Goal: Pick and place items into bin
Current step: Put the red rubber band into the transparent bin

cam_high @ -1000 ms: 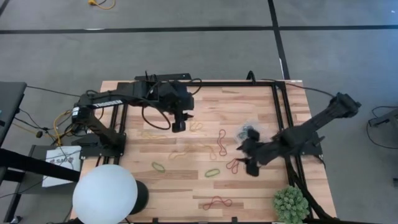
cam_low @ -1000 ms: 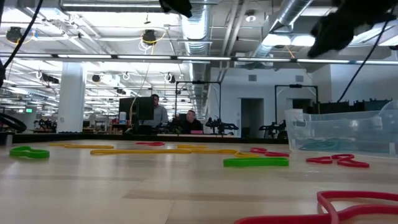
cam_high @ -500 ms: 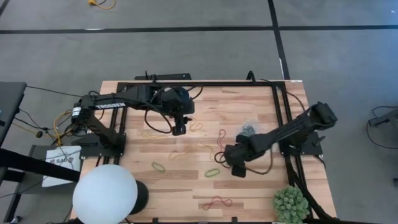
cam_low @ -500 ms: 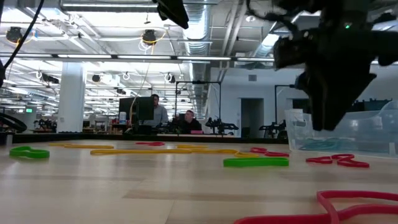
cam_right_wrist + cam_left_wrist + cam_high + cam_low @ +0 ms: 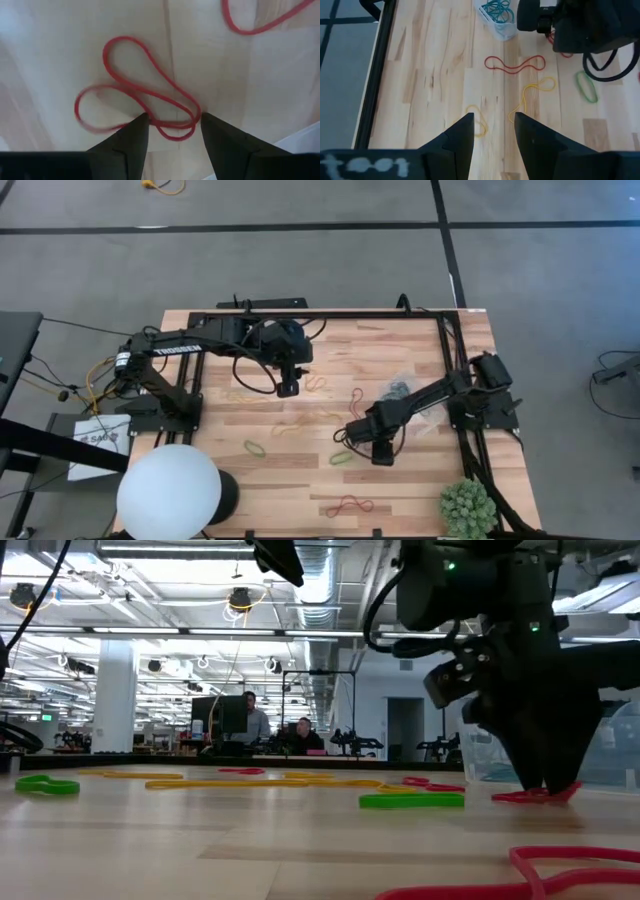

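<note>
I am bringing the right gripper [image 5: 171,131] down on a twisted red band [image 5: 137,92] lying on the table [image 5: 420,490] just left of the clear bin [image 5: 405,385], its fingers partly open and straddling one end of the loop. To do this well, I am thinking the tips should touch the wood before closing, so the thin rubber is not missed. The left gripper [image 5: 492,132] is hovering, fingers also partly open, over a yellow band [image 5: 532,95] near the far-left middle. Open wood is lying left and near; the black frame rail [image 5: 455,370] and the bin are crowding the right arm's right side.
</note>
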Robot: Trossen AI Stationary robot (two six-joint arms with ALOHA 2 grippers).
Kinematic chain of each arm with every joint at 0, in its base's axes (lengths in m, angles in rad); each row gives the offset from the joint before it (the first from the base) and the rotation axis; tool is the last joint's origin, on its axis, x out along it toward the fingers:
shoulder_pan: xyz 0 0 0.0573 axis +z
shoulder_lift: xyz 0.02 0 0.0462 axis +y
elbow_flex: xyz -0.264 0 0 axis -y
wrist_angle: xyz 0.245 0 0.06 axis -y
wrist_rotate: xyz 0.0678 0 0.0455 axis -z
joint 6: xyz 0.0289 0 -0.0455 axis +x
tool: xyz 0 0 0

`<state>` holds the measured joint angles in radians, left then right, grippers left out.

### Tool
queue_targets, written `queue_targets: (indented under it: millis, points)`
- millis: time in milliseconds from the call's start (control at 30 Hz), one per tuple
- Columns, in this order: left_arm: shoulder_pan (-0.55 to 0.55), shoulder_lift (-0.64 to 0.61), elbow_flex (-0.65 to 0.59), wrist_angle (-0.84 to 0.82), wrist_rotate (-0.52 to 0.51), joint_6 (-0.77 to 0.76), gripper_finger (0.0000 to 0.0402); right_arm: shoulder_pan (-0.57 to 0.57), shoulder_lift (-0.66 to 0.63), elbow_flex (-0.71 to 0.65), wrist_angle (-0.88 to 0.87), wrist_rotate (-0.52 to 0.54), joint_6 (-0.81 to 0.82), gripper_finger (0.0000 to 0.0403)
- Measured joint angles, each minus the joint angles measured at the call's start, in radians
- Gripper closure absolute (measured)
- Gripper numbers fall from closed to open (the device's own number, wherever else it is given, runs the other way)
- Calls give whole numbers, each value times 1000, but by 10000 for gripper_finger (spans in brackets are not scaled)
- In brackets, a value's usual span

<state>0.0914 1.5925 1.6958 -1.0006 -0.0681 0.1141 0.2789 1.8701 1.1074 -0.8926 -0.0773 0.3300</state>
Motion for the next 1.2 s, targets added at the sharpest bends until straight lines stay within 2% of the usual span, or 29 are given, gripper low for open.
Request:
queue_targets:
  millis: [133, 267, 367, 433, 500, 633, 800, 900, 1067, 1133, 1200]
  points:
    - [0, 0, 0, 2, 0, 12, 269, -23, 19, -1, -1, -16, -22, 232]
    - [0, 0, 0, 2, 0, 13, 269, -27, 22, -3, 4, -61, -139, 259]
    - [0, 0, 0, 0, 0, 13, 269, -24, 10, -5, 8, -77, -226, 307]
    - [0, 0, 0, -4, 0, 13, 269, -21, -7, -7, 10, -79, -233, 349]
    - [0, 0, 0, -3, 0, 13, 269, -20, -29, -10, 10, -129, -230, 387]
    - [0, 0, 0, -4, 0, 12, 269, -13, -131, -9, -13, -195, -165, 389]
    - [0, 0, 0, -3, 1, 13, 269, -2, -291, -9, -52, -186, -113, 400]
    - [0, 0, 0, -3, 1, 12, 269, 13, -407, -9, -105, -122, -64, 399]
    - [0, 0, 0, -4, 1, 8, 269, 25, -598, -8, -309, 105, 56, 400]
    - [0, 0, 0, -4, 1, 8, 269, 29, -664, -16, -337, 181, 124, 400]
    - [0, 0, 0, -3, 1, 7, 269, 27, -714, -37, -342, 210, 174, 401]
